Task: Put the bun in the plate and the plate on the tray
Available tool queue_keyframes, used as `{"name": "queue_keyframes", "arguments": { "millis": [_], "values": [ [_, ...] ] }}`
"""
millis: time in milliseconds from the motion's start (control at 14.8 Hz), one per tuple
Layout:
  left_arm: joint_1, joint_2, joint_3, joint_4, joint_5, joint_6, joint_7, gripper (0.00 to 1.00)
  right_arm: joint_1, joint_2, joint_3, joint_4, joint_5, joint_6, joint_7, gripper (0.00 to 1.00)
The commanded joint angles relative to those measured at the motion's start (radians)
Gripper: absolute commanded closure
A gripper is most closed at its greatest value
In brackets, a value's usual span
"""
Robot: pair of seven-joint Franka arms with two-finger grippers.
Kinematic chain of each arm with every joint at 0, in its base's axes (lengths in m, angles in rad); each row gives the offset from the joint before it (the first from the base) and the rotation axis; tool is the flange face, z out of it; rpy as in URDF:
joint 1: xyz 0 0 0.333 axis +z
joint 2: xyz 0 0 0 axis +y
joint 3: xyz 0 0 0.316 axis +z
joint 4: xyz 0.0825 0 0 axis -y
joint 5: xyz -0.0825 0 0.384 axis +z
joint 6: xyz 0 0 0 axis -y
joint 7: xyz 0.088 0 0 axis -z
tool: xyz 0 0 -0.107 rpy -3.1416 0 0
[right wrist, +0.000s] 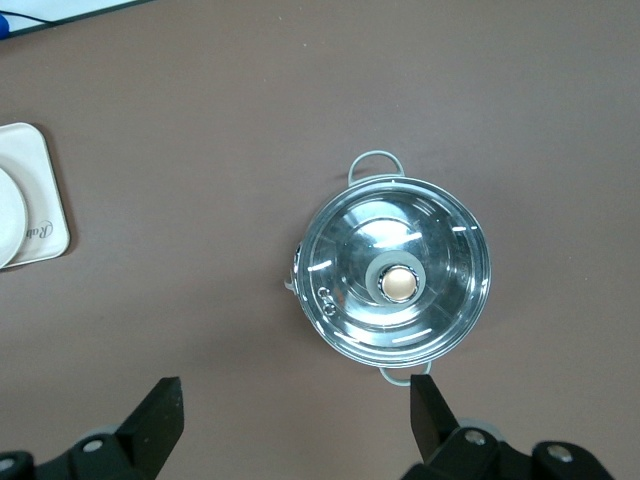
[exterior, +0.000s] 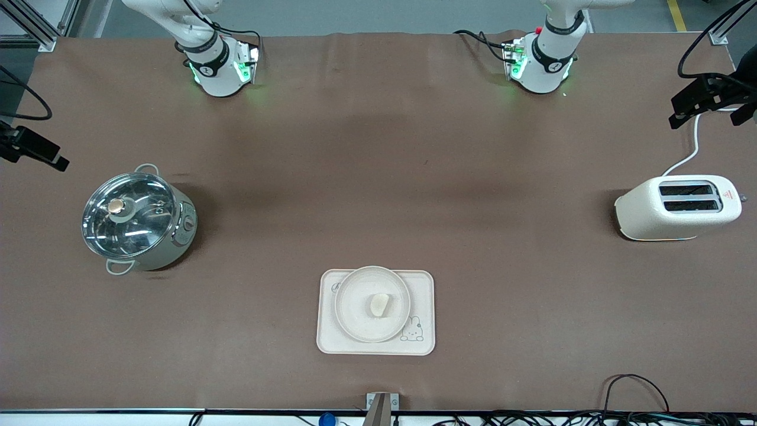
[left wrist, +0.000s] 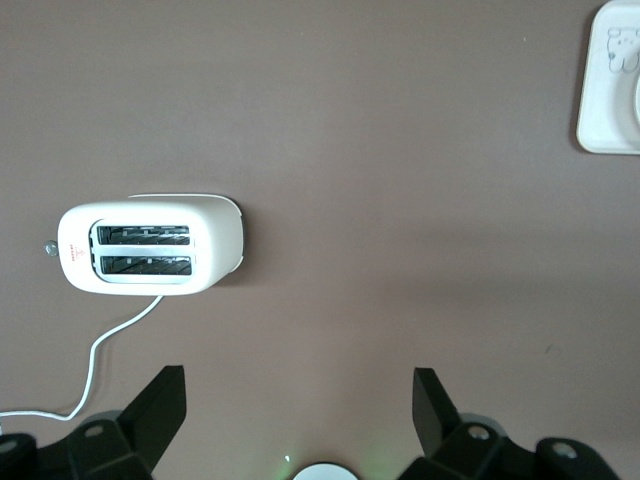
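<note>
The bun (exterior: pixel 379 305) lies in the middle of the round cream plate (exterior: pixel 355 313). The plate sits on the cream rectangular tray (exterior: pixel 423 284), which lies near the front camera's edge of the table, with a rabbit drawing in one corner. A corner of the tray also shows in the left wrist view (left wrist: pixel 610 90) and in the right wrist view (right wrist: pixel 45 200). My left gripper (left wrist: pixel 300 410) is open and empty, high over bare table near the toaster. My right gripper (right wrist: pixel 297 412) is open and empty, high over bare table near the pot. Both arms reach out from their bases.
A steel pot with a glass lid (exterior: pixel 135 220) stands toward the right arm's end of the table. A white toaster (exterior: pixel 680 207) with a white cord stands toward the left arm's end. Black grippers hang over both table ends.
</note>
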Motion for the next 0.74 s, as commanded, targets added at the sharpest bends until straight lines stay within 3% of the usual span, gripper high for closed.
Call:
{"name": "queue_keyframes", "arguments": {
  "millis": [0, 676],
  "values": [
    [-0.002, -0.016, -0.008, 0.0, -0.011, -0.029, 0.023, 0.0, 0.0, -0.005, 0.037, 0.005, -0.017, -0.052, -0.016, 0.0],
    [-0.003, -0.005, -0.045, -0.002, -0.009, -0.029, 0.019, 0.0, -0.048, 0.025, 0.051, 0.033, -0.046, -0.103, -0.144, 0.0]
  ]
}}
